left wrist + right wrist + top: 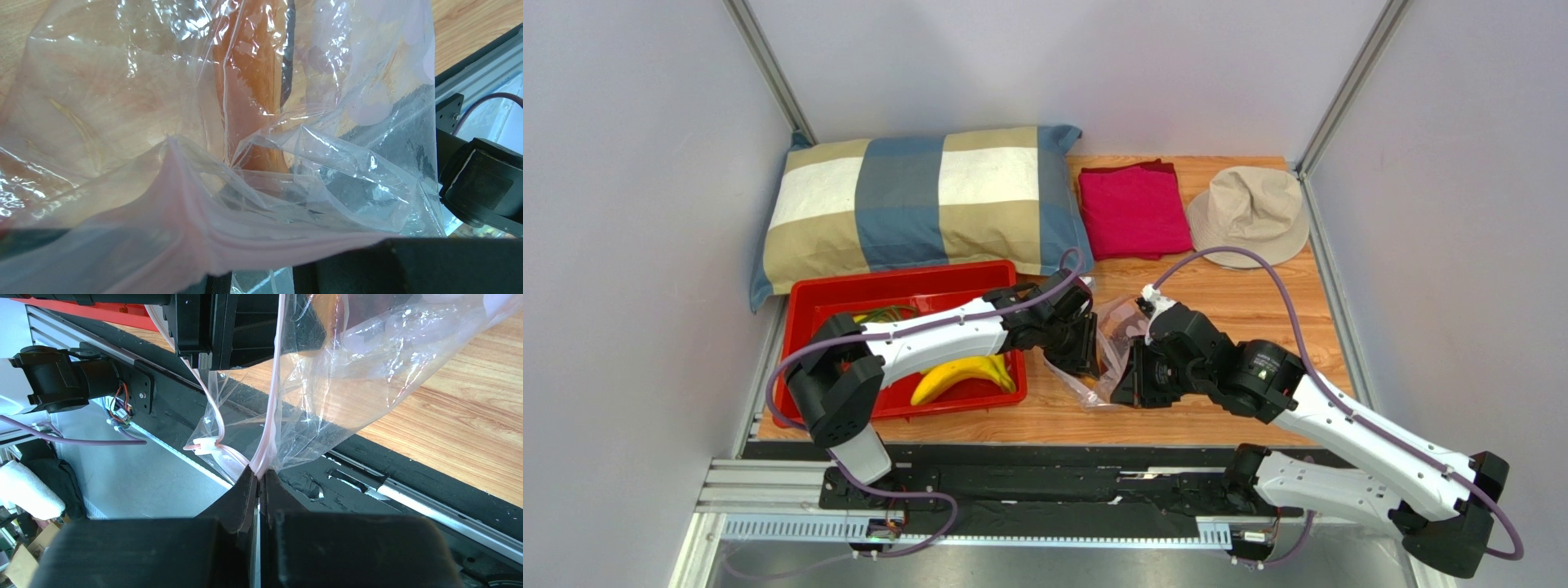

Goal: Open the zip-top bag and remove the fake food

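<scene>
The bag (344, 386) was light, crinkly, slippery stuff hanging off the tips of the right gripper (258, 476), which was pinched tight on the pink zip strip (274, 404), probably the only stiff bit worth grabbing, and I couldn't tell whether the left gripper (1079, 343) opposite held anything.

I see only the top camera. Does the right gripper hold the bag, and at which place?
Observer: Yes. In the right wrist view the right gripper is shut on the pink zip strip of the bag.
Operator: Is any food inside the bag?
Observer: The left wrist view shows an orange piece inside it.
Operator: Is the mouth open?
Observer: In the right wrist view, the two sides of the zip strip stand apart above the pinch.
</scene>
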Controlling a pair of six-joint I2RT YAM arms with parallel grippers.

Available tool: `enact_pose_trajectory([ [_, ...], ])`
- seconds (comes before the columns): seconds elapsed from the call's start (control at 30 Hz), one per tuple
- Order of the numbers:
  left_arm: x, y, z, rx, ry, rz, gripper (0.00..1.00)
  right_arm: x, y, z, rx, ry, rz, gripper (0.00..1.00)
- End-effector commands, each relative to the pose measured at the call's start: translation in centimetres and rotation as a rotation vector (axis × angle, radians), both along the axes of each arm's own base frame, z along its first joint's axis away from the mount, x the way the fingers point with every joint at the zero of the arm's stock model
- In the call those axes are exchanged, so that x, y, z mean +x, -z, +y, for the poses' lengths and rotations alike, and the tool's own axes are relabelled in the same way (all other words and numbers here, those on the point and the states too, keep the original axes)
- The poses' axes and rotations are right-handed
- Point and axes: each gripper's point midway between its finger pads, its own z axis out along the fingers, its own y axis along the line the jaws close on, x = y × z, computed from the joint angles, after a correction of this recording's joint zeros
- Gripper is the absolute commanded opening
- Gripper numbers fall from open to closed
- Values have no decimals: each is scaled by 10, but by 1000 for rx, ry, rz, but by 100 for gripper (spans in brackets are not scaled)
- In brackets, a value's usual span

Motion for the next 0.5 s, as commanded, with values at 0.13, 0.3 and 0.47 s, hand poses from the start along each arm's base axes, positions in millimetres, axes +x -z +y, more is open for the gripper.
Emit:
enact_pose_trajectory([
  [0.13,22,-21,-1,-33,-49,-91,29,-10,-8,1,25,-56,2,0],
  [0.3,22,-23,-1,-25,-34,-93,0,-10,-5,0,13,-54,6,0],
  [0.47,17,-64,-5,-102,-20,-108,0,-9,-2,2,11,-57,14,0],
])
